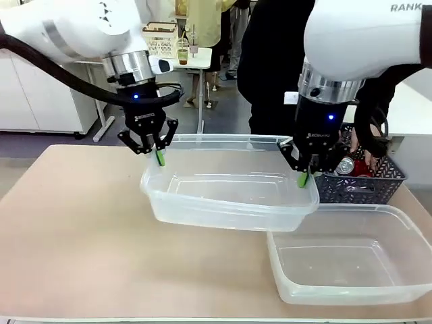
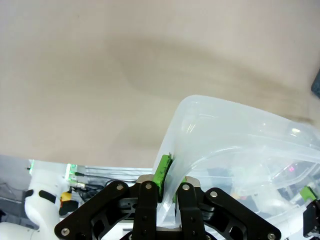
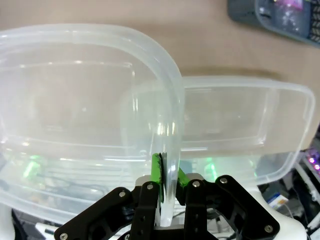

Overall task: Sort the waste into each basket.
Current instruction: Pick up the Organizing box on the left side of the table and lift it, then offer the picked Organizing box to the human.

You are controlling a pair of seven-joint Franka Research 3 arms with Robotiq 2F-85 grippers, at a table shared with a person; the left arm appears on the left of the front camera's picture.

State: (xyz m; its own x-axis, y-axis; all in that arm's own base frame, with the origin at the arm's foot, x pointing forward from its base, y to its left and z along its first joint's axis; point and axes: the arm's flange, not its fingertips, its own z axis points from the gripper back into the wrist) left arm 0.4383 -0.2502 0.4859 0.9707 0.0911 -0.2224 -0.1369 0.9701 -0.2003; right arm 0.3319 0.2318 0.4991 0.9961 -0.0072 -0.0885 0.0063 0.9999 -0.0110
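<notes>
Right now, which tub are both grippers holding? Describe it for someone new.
On the tan table are two clear tubs. It is the raised tub, its rim pinched by the left gripper and right gripper. The other tub rests flat, nearer, untouched.

Right gripper [image 3: 169, 176] pinching tub rim, wrist view.

Green pads [image 3: 157, 172] are closing on the rolled rim and wall of a clear tub [image 3: 75, 90], one finger inside the wall, one outside. The tub is filling the left and centre of the frame and looks empty. A second clear tub [image 3: 240, 115] is lying beyond it to the right, partly overlapped by the first. The corner of a dark lattice basket [image 3: 280, 17] is showing at top right on the tan table [image 3: 200, 45], its contents blurred.
</notes>
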